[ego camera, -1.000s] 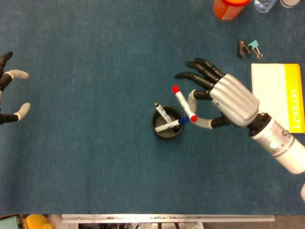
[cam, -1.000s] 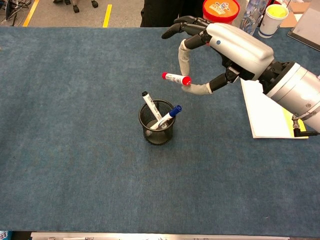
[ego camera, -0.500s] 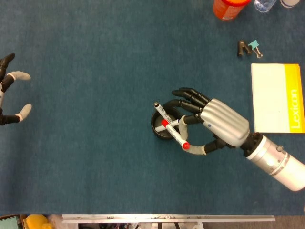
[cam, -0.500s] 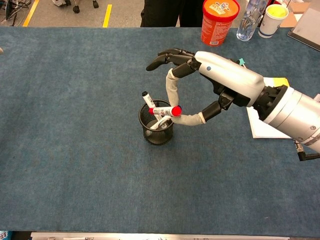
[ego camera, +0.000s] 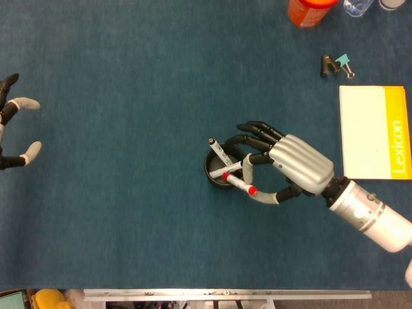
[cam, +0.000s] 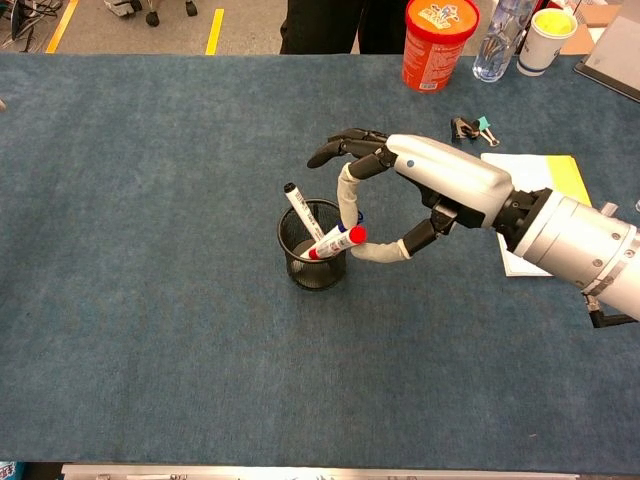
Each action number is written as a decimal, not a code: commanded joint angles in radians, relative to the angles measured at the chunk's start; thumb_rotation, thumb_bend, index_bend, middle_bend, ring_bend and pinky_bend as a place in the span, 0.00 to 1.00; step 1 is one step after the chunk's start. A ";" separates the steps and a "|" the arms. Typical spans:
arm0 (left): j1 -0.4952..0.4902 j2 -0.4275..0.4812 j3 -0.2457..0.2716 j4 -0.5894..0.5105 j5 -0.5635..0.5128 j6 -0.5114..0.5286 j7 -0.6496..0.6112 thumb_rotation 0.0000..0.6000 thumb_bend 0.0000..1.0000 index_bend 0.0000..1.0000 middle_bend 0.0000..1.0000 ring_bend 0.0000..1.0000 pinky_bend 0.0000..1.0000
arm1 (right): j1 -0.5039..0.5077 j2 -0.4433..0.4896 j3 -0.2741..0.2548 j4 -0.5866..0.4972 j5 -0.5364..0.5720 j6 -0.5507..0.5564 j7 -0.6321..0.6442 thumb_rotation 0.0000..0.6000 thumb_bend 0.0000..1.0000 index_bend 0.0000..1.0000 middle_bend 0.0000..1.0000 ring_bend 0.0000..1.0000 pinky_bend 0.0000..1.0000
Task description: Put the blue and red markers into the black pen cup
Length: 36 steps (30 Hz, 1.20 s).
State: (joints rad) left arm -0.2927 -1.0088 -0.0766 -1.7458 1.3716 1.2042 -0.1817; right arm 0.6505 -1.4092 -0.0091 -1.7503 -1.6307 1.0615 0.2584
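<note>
Head view: the right robot hand (ego camera: 293, 168) reaches in from the lower right over the blue surface (ego camera: 129, 212); it pinches the red marker (ego camera: 236, 183) between thumb and one finger, the other fingers spread dark above the black pen cup (ego camera: 220, 172); the marker's long axis runs from upper left to lower right, one red end low over the cup's mouth, the other red end out past the rim by the thumb; a black-capped marker (ego camera: 218, 149) leans out of the cup toward the upper left; the blue marker's cap is hidden beneath the fingers here; the left robot hand (ego camera: 14, 132) sits at the far left edge, fingers apart and holding nothing; a yellow-edged notepad (ego camera: 374, 132), some binder clips (ego camera: 337, 65) and an orange canister (ego camera: 309, 9) lie to the upper right.

Chest view: the right robot hand (cam: 435, 185) holds the red marker (cam: 335, 242) tilted, its lower end dipping into the mesh pen cup (cam: 315, 248), its upper red end raised to the right, just beside the thumb; the blue marker (cam: 355, 215) shows as a white body in the cup and a bit of blue behind the pinching finger; the black-capped marker (cam: 297, 210) stands slanted to the upper left; a clear bottle (cam: 497, 38) and a paper cup (cam: 549, 28) stand at the far edge.
</note>
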 commanded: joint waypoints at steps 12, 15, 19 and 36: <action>0.001 0.001 -0.004 0.021 0.000 0.005 0.000 1.00 0.26 0.29 0.00 0.00 0.00 | -0.041 0.031 0.059 0.046 0.048 0.085 -0.167 1.00 0.20 0.03 0.01 0.00 0.00; 0.004 -0.005 -0.005 0.034 0.005 0.019 0.024 1.00 0.26 0.29 0.00 0.00 0.00 | -0.080 0.074 0.070 0.043 0.083 0.132 -0.268 1.00 0.22 0.09 0.04 0.00 0.00; 0.008 -0.022 -0.007 0.060 0.011 0.046 0.071 1.00 0.26 0.29 0.00 0.00 0.00 | -0.137 0.139 0.072 0.021 0.154 0.177 -0.436 1.00 0.26 0.16 0.08 0.00 0.00; 0.083 -0.078 -0.007 0.118 -0.038 0.172 0.256 1.00 0.26 0.28 0.00 0.00 0.00 | -0.355 0.304 0.052 -0.068 0.374 0.377 -0.729 1.00 0.27 0.22 0.12 0.00 0.00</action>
State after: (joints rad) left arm -0.2159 -1.0889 -0.0852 -1.6214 1.3402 1.3705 0.0681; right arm 0.3183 -1.1126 0.0472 -1.8168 -1.2635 1.4152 -0.4729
